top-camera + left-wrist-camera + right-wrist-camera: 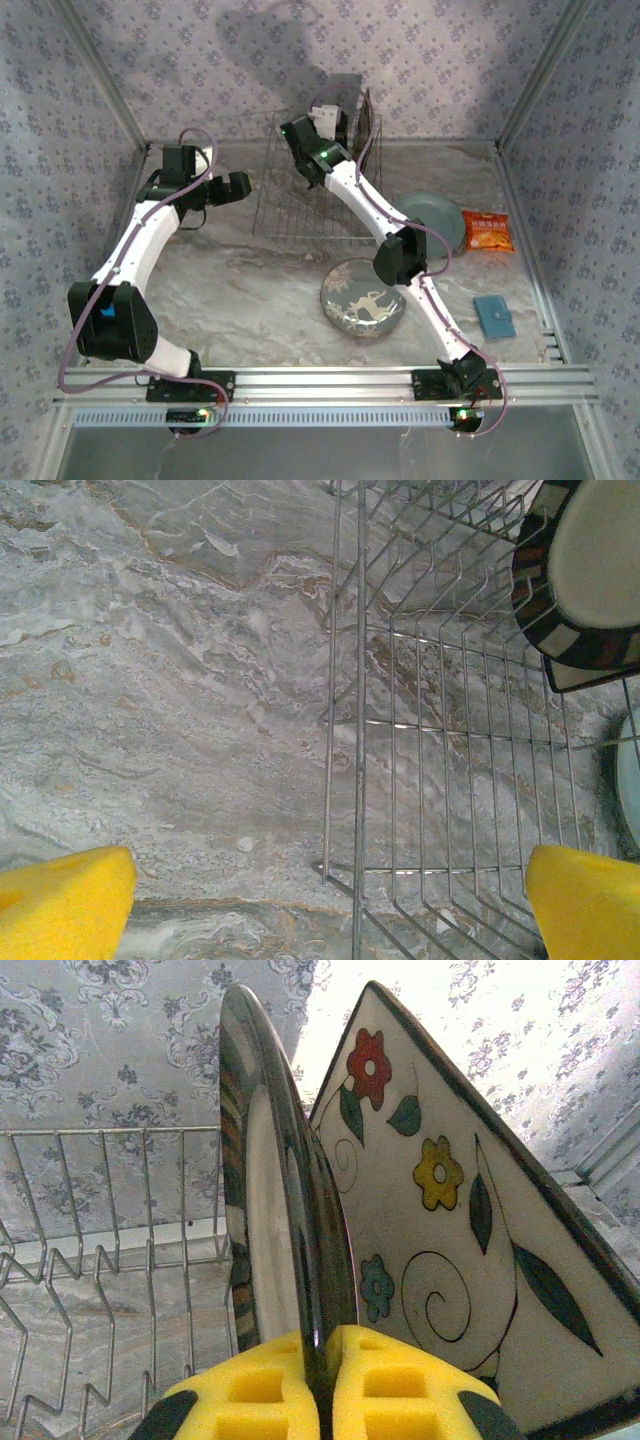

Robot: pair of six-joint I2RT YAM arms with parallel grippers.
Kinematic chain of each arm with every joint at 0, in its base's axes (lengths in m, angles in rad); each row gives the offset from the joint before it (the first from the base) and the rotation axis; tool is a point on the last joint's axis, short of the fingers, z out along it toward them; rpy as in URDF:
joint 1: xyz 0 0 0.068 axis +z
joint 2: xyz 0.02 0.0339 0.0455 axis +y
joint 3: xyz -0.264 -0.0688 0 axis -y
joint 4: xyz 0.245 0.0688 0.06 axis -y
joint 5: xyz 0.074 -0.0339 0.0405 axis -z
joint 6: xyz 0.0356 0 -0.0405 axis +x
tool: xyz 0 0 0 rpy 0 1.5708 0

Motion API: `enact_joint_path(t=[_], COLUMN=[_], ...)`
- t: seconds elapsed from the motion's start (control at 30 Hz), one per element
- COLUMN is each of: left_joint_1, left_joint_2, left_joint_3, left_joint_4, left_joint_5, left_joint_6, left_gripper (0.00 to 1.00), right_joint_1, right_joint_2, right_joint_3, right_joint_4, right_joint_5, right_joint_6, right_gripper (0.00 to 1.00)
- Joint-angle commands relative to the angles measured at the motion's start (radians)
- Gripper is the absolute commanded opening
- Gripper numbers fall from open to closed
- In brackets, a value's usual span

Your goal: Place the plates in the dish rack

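The left hand [320,912] hung released, fingers wide, over the left edge of the dish rack [300,200]. At the rack's far right end the right hand [322,1385] was clenched on the rim of the brown-rimmed plate [285,1210], upright just beside the square flowered plate [450,1240]. The deer plate [363,298] lay on the surface [250,290] in front of the rack, the pale plate [432,215] right of the rack. To do it well, I think the held plate should go straight down between two tines, and the grip open only when it stands alone.
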Motion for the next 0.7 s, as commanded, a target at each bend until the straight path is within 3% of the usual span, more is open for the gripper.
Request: enact_joint_path(t=[0.0,0.2,0.47,0.67], left_joint_1=[0.007,0.006,0.007,0.007], left_joint_2=[0.005,0.008,0.01,0.011], left_joint_3=[0.024,0.024,0.023,0.022], left_joint_4=[-0.001,-0.002,-0.002,-0.002], left_joint_5=[0.015,0.017,0.017,0.016], left_joint_6=[-0.009,-0.009,-0.01,-0.01], left_gripper=[0.99,0.99,0.99,0.99], right_joint_1=[0.032,0.037,0.049,0.051], right_joint_2=[0.033,0.033,0.033,0.027], right_joint_3=[0.035,0.012,0.001,0.0], right_joint_4=[0.052,0.064,0.071,0.073], right_joint_5=[-0.102,-0.112,-0.116,-0.114], right_joint_6=[0.047,0.055,0.057,0.052], right_gripper=[0.0,0.0,0.07,0.23])
